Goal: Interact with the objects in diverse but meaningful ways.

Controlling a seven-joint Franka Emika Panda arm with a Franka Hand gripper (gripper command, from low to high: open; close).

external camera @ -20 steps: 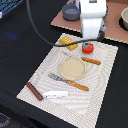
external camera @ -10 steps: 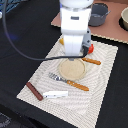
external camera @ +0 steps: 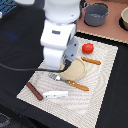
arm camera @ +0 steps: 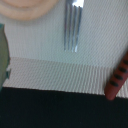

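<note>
I take the striped placemat point(external camera: 102, 75) as my landmark. It lies as a tilted rectangle on the dark table point(external camera: 20, 35), and everything I work with sits on it. Its near edge shows in my wrist view as a straight pale border against black tabletop, with a bare strip of mat between that edge and the fork tines point(arm camera: 71, 27).

The tan round plate point(external camera: 76, 70) sits near the mat's middle, partly hidden behind my arm. The fork point(external camera: 68, 81), with its orange handle, lies just beside the plate's near rim. The red tomato point(external camera: 88, 48) rests toward the mat's far edge, and the orange stick point(external camera: 91, 61) lies just beside it, between tomato and plate. The reddish-brown sausage stick point(external camera: 34, 91) lies close to the mat's edge on the exterior view's left, and the white flat fish-like piece point(external camera: 55, 93) lies near it, apart from it. The mat's corner toward the exterior view's right is bare.

Beyond the mat's far edge stand a grey pot point(external camera: 96, 14) and a bowl point(external camera: 123, 19) on a brown surface.

My white arm point(external camera: 59, 42) hangs low over the mat, covering the plate's side toward the exterior view's left. My pincer is hidden beneath it, so I cannot tell whether it is open or closed.
</note>
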